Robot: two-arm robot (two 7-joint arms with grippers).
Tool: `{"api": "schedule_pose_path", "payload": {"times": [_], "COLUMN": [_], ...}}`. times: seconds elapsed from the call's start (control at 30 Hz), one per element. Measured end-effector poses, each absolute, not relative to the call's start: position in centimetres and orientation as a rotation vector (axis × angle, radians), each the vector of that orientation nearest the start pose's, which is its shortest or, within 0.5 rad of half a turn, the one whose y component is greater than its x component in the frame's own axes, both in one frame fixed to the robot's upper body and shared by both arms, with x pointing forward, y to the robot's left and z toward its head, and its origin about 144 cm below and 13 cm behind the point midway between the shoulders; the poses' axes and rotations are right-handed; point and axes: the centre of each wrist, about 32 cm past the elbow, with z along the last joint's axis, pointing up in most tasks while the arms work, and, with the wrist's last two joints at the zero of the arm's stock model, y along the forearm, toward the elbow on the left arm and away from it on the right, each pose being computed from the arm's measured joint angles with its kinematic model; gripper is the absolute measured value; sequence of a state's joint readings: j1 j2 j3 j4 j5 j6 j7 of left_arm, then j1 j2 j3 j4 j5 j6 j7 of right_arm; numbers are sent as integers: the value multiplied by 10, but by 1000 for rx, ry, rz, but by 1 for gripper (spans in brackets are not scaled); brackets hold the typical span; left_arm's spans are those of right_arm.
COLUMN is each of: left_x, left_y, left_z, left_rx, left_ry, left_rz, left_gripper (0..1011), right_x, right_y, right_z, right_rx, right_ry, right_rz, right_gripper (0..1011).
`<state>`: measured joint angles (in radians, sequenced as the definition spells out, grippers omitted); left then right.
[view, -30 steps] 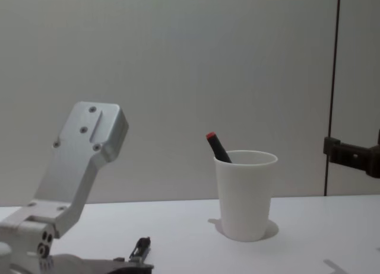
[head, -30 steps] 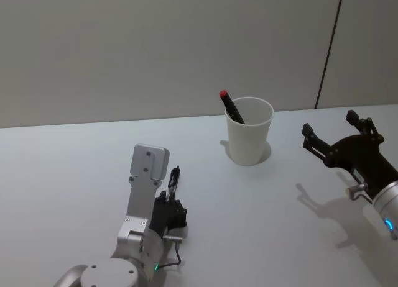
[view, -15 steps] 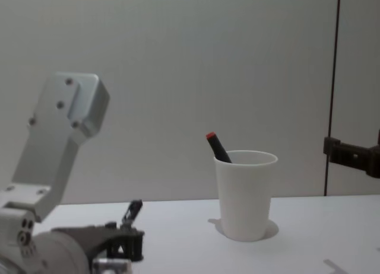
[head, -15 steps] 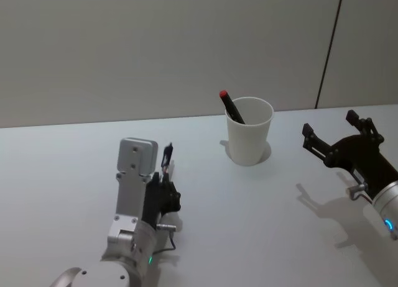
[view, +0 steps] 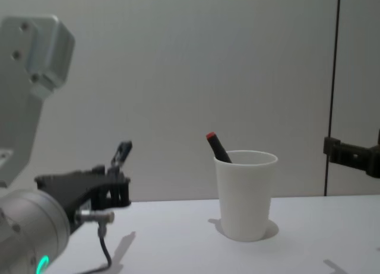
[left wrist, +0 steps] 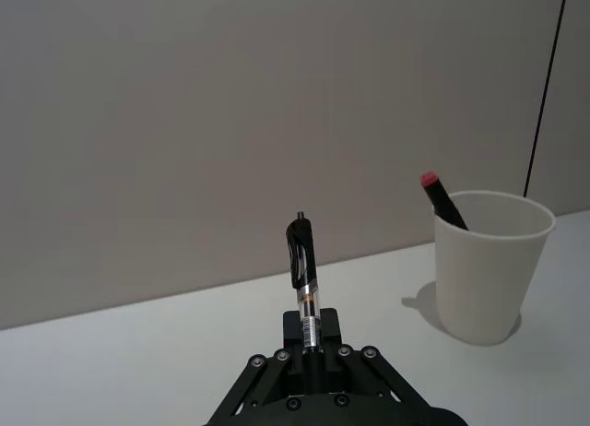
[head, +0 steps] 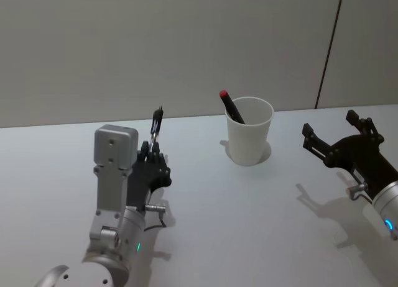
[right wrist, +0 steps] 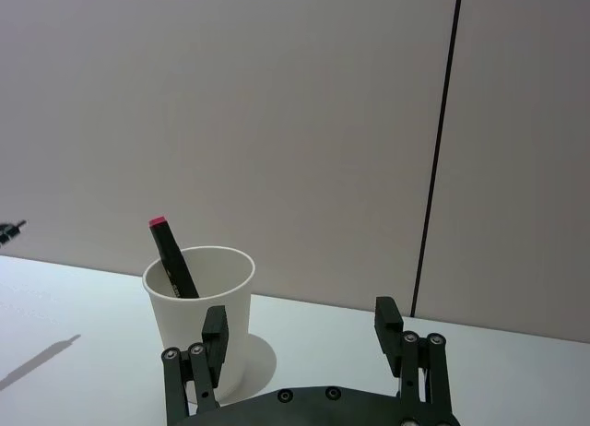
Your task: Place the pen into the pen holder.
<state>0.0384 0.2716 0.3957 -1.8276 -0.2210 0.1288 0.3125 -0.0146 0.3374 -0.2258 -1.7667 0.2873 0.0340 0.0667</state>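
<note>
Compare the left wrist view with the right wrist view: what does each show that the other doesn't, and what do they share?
Left wrist view's own: the left end effector shut on a black pen. Right wrist view's own: the right end effector, open and empty; a tiny dark tip at its edge is too small to identify. Shared: the white pen holder on the table with a red-capped marker leaning inside, and the wall's dark seam.

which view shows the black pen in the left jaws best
Left wrist view: the black clip-topped pen juts from the left gripper, clip and label plain. Head and chest views catch just its far end.
</note>
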Motion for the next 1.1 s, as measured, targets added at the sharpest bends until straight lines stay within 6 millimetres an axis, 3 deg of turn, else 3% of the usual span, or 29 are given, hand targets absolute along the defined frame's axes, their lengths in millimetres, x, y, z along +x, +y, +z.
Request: {"api": "schedule_pose_path", "payload": {"times": [0.57, 1.1], "left_x": [429, 447], "left_y": [181, 184], "left_z": [1196, 1203], "left_rx": [-211, -357], "left_ry": [-149, -170], "left_rz": [1291, 1070], "left_gripper": [115, 116], "right_x": [443, 443], "right_y": [-237, -237], "right_z": [1189, 1189], "right_rx": [26, 26], "right_ry": [-75, -75], "right_rz": [-1229, -1230], "right_gripper": [1001, 1001]}}
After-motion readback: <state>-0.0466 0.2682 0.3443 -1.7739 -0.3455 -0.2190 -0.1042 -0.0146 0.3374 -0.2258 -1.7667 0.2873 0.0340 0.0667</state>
